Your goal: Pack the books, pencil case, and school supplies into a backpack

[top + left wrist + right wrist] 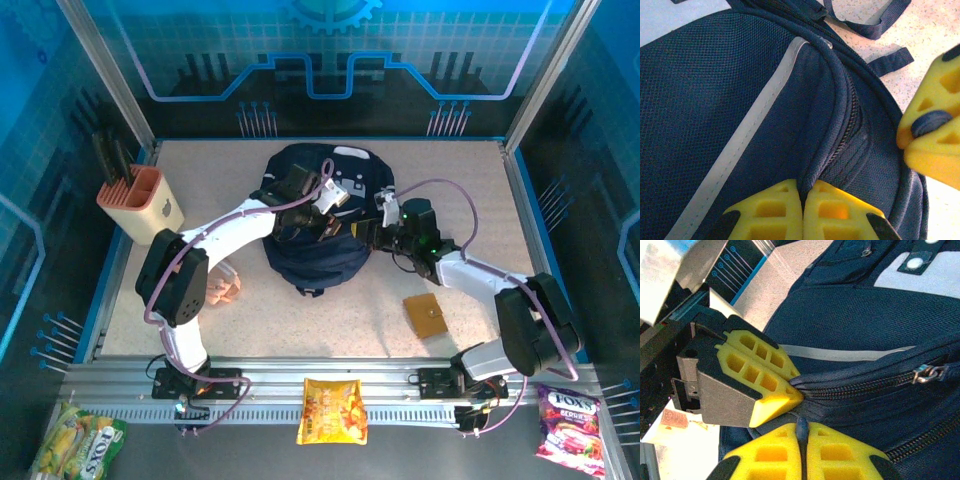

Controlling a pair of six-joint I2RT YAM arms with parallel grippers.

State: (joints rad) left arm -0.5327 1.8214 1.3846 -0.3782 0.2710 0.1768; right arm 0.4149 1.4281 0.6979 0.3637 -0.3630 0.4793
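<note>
Clenching left claw (803, 192): yellow ribbed fingers are pressed together on a rounded, corded piping of the backpack (315, 262), just beside a toothed zip track.
Right claw (801, 427): likewise clenched. A dark roll of the backpack's fabric edge is pinched between its yellow, cell-patterned pads, and the two claws are set just beside each other.
Backpack: a domed navy mass of coarse woven mesh is laid at the middle of the table (480, 190), crossed by a flat grey-white strip and pale patches; loose dark webbing straps are seen on the table beside it.
Zip puller (926, 372): small and metallic, laid along the zip track.
Tan square piece (427, 315): flat, with a centre stud — laid on the speckled table apart from the backpack, near the right arm.
Holder (140, 203): peach-and-cream, rounded, with black tools stood upright in it — placed at the far left of the table.
Yellow snack bag (333, 410): glossy and crinkled, laid on the grooved rail at the near edge.
</note>
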